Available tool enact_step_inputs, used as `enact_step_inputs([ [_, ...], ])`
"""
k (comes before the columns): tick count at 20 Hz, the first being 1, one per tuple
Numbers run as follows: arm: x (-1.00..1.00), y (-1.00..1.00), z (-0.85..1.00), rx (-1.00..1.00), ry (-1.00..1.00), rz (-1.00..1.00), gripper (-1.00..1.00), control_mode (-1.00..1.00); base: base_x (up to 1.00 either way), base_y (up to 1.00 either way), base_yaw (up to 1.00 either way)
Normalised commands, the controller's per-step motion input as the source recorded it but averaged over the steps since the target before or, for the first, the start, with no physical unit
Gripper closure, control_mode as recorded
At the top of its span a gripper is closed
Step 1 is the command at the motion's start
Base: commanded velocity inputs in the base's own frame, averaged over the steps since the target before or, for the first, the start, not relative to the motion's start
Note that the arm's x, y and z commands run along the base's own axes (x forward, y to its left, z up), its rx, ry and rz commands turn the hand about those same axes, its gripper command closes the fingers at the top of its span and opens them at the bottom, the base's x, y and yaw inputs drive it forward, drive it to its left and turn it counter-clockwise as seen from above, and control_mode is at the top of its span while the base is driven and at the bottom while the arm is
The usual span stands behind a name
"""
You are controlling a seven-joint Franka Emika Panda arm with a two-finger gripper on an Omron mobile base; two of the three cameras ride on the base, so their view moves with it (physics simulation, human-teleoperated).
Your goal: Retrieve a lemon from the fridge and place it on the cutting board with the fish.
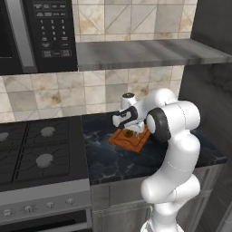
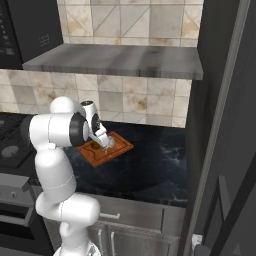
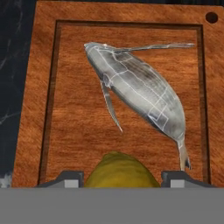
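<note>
Nearest the lens in the hand view, the lemon [image 3: 120, 170] sits at bottom centre of the frame, gripped between the two dark fingers [image 3: 70, 178], which stand moderately apart with one on each side of the fruit. From the left of that frame, a strip of black marbled bench [image 3: 13, 87] gives way to the raised rim of the orange-brown cutting board [image 3: 43, 109]. The silvery fish [image 3: 140, 92] lies on the board's recessed middle, running diagonally from upper left to lower right, its thin tail ending close to the right-hand finger. A small round hole [image 3: 211, 17] marks the board's upper right corner.

In the left base view, a black microwave [image 1: 41, 31] hangs at upper left above a gas stove [image 1: 36, 149]. Right of the stove, the board [image 1: 136, 144] rests at an angle on the bench near the tiled wall, under a grey shelf [image 1: 145, 52]. The lemon [image 1: 129, 134] shows as a dull yellow spot low over the board, beneath the hand of the white arm [image 1: 176, 136] bent down from the lower right.

In the right base view, the arm rises at left and reaches down over the board [image 2: 120, 146] at frame centre.
</note>
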Motion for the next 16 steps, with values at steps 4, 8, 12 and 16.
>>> enact_step_inputs([
  [4,0.00,0.00,-0.02,0.00,0.00,0.00,-1.00,-1.00,0.00,0.00,0.00],
  [8,0.00,0.00,0.00,0.00,0.00,0.00,-1.00,-1.00,0.00,0.00,0.00],
  [12,0.00,0.00,0.00,0.00,0.00,0.00,-1.00,-1.00,0.00,0.00,0.00],
  [16,0.00,0.00,0.00,0.00,0.00,0.00,-1.00,-1.00,0.00,0.00,0.00],
])
